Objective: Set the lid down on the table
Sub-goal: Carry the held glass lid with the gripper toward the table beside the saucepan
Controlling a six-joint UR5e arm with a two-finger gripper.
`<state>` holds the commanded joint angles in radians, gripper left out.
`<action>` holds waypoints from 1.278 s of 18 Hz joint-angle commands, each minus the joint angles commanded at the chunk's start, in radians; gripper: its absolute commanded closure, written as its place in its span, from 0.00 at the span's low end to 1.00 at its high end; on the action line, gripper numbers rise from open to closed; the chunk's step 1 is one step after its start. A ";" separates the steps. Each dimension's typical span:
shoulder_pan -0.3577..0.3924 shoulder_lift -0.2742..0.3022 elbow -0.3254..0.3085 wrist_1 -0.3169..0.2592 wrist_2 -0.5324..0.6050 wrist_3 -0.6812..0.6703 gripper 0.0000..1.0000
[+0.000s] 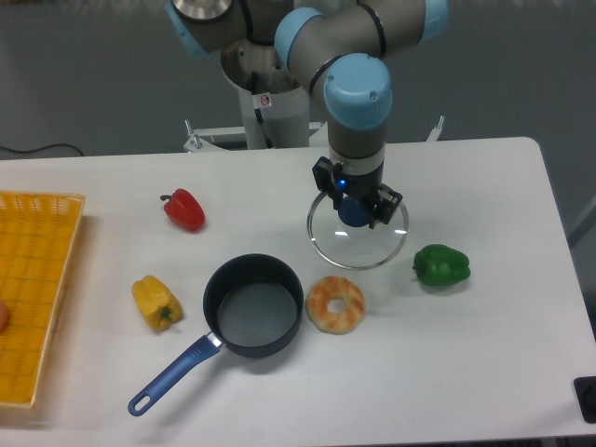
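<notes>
Grip: the black two-finger gripper (355, 207) was clamped on the blue centre knob of the round transparent glass lid with a thin metal rim (358, 235), the knob being the only raised part that gave the fingers something to close on
Lid position: it hung level under the wrist, over bare tabletop toward the rear centre, between the pot and the green pepper; whether its rim already touched the surface could not be told from this view
Reason for the spot: the large white rectangular table (484, 317) offered open surface there, so the disc could be set flat without landing on any food item
Neighbours: the glazed ring-shaped doughnut (335, 304) sat just in front of the rim, and the green bell pepper (441, 265) lay near its right edge, both apart from the glass
Pot: the dark blue pot with a blue handle (253, 304) stood uncovered to the front left, handle pointing toward the front edge
Others: the red pepper (184, 209) and yellow pepper (155, 303) lay well off to the left, by the yellow-orange grid tray (33, 289)
Stage: lid still held by the gripper, not yet released
</notes>
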<state>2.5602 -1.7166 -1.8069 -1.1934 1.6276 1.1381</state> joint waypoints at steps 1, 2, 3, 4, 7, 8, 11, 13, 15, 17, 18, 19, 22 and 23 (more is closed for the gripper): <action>-0.002 0.006 -0.009 0.000 0.000 0.002 0.49; -0.003 0.011 -0.023 0.000 0.000 0.002 0.49; -0.006 0.011 -0.032 0.000 0.000 0.002 0.49; -0.006 0.011 -0.037 0.002 0.002 0.003 0.49; -0.009 0.009 -0.069 0.002 0.008 0.003 0.49; -0.009 0.009 -0.077 0.002 0.008 0.005 0.49; -0.018 0.005 -0.089 0.005 0.008 0.005 0.49; -0.020 0.000 -0.089 0.006 0.008 0.003 0.49; -0.023 -0.006 -0.097 0.006 0.009 0.002 0.49; -0.032 -0.014 -0.095 0.008 0.023 0.002 0.49; -0.037 -0.021 -0.088 0.008 0.031 0.002 0.49; -0.038 -0.026 -0.086 0.008 0.038 0.002 0.49; -0.061 -0.046 -0.088 0.008 0.069 -0.001 0.49; -0.063 -0.047 -0.088 0.008 0.069 -0.001 0.49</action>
<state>2.4973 -1.7641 -1.8945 -1.1858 1.6966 1.1367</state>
